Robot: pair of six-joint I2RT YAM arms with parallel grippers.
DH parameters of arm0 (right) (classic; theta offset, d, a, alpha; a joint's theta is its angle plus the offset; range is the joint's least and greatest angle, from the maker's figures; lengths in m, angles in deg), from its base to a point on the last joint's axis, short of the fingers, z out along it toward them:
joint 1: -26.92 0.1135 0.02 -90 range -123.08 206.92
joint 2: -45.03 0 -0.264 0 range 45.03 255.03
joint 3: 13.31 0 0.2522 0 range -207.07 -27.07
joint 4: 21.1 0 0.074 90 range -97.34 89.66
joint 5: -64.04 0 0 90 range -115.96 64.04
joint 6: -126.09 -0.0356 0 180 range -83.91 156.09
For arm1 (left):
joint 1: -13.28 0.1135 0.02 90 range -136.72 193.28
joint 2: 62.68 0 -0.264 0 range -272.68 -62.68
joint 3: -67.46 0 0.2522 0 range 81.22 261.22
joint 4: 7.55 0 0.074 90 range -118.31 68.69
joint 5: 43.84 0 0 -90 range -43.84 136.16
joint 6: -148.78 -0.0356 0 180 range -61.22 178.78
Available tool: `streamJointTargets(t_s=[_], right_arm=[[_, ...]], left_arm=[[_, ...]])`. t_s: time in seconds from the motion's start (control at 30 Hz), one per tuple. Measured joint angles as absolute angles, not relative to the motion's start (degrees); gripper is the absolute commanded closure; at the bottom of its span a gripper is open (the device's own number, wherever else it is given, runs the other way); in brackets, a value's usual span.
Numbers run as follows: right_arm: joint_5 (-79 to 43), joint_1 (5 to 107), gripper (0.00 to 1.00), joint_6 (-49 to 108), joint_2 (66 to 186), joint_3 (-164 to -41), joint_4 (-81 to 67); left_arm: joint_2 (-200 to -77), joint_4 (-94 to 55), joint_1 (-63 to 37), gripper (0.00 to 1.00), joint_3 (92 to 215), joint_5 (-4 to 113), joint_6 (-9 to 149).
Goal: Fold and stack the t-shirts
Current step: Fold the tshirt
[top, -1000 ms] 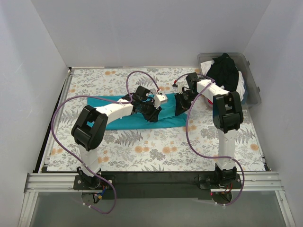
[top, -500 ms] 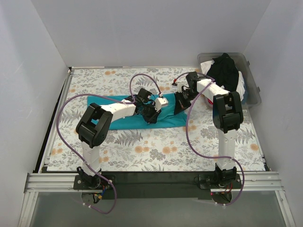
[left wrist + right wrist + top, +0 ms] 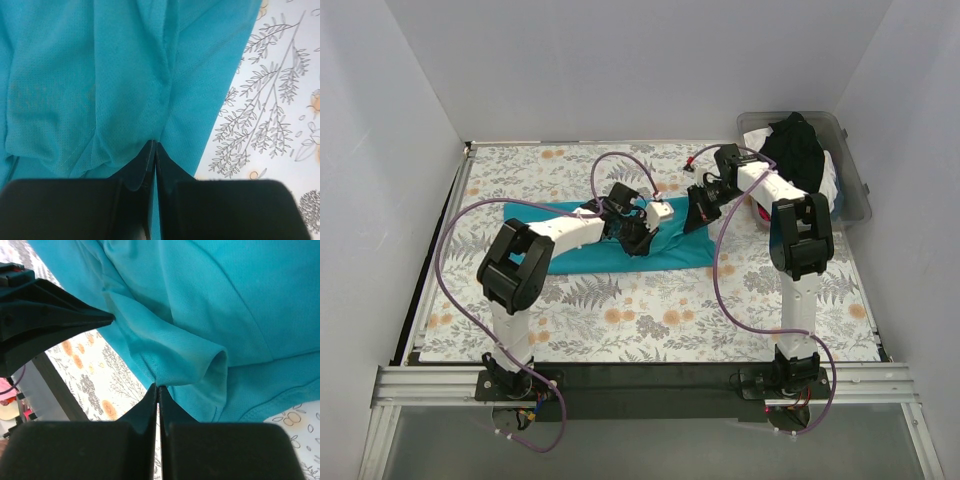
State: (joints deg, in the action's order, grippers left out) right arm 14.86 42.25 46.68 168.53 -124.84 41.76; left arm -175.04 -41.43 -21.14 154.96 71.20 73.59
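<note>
A teal t-shirt point(image 3: 582, 252) lies as a long folded band across the middle of the floral tablecloth. My left gripper point(image 3: 638, 240) is shut on a pinch of its cloth, seen in the left wrist view point(image 3: 152, 145) with the teal t-shirt point(image 3: 100, 75) spread under it. My right gripper point(image 3: 697, 216) is shut on the shirt's right end, and the right wrist view point(image 3: 157, 386) shows a raised fold of the teal t-shirt point(image 3: 190, 350) pinched at the tips. A black t-shirt point(image 3: 795, 150) lies on whitish and pink ones in a bin.
A clear plastic bin point(image 3: 853, 165) stands at the back right corner with the other shirts in it. The floral tablecloth point(image 3: 650, 320) covers the table. White walls close in the left, back and right sides. The left arm's black fingers point(image 3: 60, 320) show in the right wrist view.
The right gripper has lifted and moved back and slightly left with the shirt's end. The left gripper has stayed at about the same place along the shirt, which lies as before on the left.
</note>
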Motion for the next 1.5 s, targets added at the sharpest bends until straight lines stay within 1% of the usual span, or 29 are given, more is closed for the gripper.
streamJointTargets(t_s=[0.07, 0.1, 0.3, 0.43, 0.7, 0.93, 1.1, 1.13, 1.23, 1.5], right_arm=[[16.3, 41.9, 0.99, 46.4, 169.2, -126.2, 41.7], [17.0, 41.8, 0.99, 46.3, 169.6, -126.9, 41.6], [21.6, 40.9, 0.99, 44.2, 173.2, -129.5, 40.1], [23.7, 40.4, 0.99, 41.8, 175.3, -130.2, 38.5], [26.7, 38.5, 0.99, 34.7, 177.6, -130.1, 32.3], [31.3, 36.2, 0.99, 26.8, 177.6, -124.1, 23.5], [32.9, 36.0, 0.99, 23.7, 177.6, -122.8, 20.4], [33.0, 36.0, 0.99, 23.3, 177.6, -122.8, 19.9], [33.7, 36.1, 0.99, 22.1, 177.6, -122.8, 18.3], [35.2, 36.3, 0.99, 18.9, 177.6, -121.9, 14.6]], left_arm=[[-173.8, -41.6, -20.5, 0.94, 154.9, 72.7, 74.0], [-173.0, -41.5, -20.1, 0.89, 154.7, 73.5, 74.3], [-165.1, -41.0, -18.3, 0.81, 151.3, 78.9, 75.6], [-163.6, -41.0, -18.3, 0.76, 150.8, 81.4, 75.8], [-164.1, -41.4, -18.5, 0.75, 150.3, 81.9, 77.5], [-167.4, -41.4, -20.2, 0.73, 150.2, 80.0, 78.2], [-169.4, -40.6, -21.1, 0.71, 150.0, 79.0, 79.0], [-170.0, -40.5, -21.2, 0.7, 150.0, 78.6, 79.2], [-171.3, -40.4, -21.7, 0.67, 150.0, 77.1, 79.7], [-172.1, -36.9, -22.5, 0.66, 149.9, 70.3, 81.6]])
